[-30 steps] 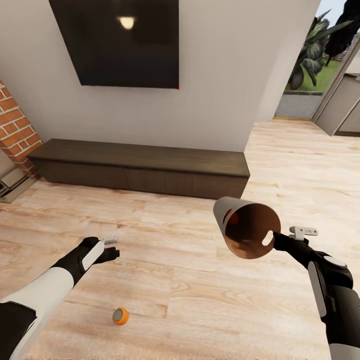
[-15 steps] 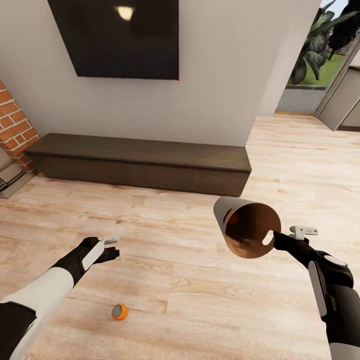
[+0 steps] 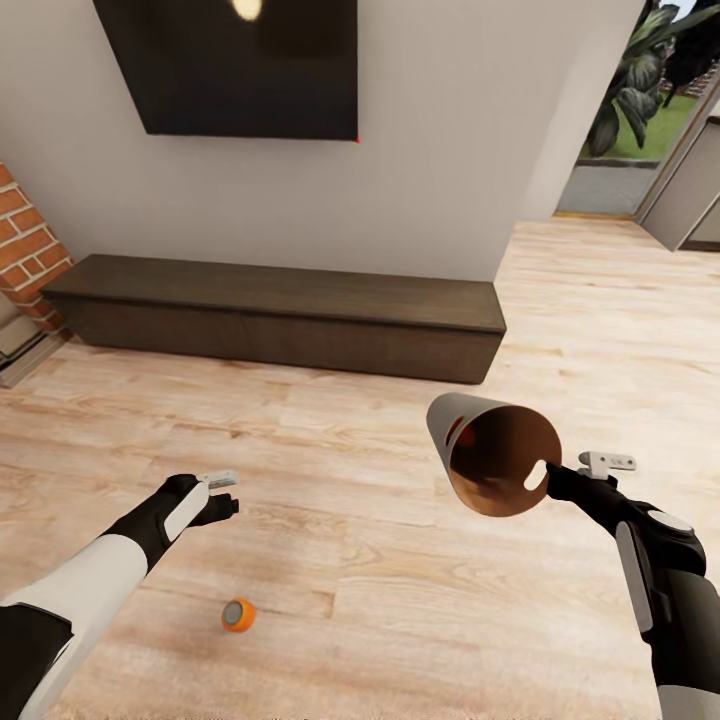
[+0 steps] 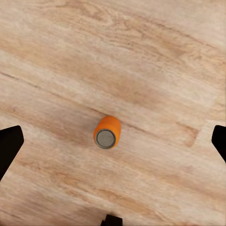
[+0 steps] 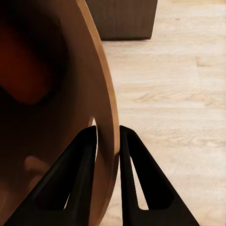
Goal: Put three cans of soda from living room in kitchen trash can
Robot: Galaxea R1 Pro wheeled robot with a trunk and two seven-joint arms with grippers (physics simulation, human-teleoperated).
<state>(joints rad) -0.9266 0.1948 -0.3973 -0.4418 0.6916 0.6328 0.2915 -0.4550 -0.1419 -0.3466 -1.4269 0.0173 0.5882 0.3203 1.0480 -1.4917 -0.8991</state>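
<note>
a light wood plank floor [image 3: 400,580] runs up to a dark low bench [image 3: 280,315] against the wall. the tash can [image 3: 495,455] hangs tipped on its side in the air, its rim pinched between the closed fingers of the right gripper [image 5: 108,136]. the left gripper [image 3: 222,495] hovers spread wide and empty above the orange can of soda [image 3: 238,615], which stands on the floor, well apart from the bench's front edge.

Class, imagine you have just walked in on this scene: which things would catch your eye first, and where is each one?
First, the trash can, held tipped in mid-air by the right gripper, which pinches its rim, its copper-brown inside facing the camera with something orange inside. Next, the orange soda can standing upright on the wood floor, below the open left gripper.
</note>
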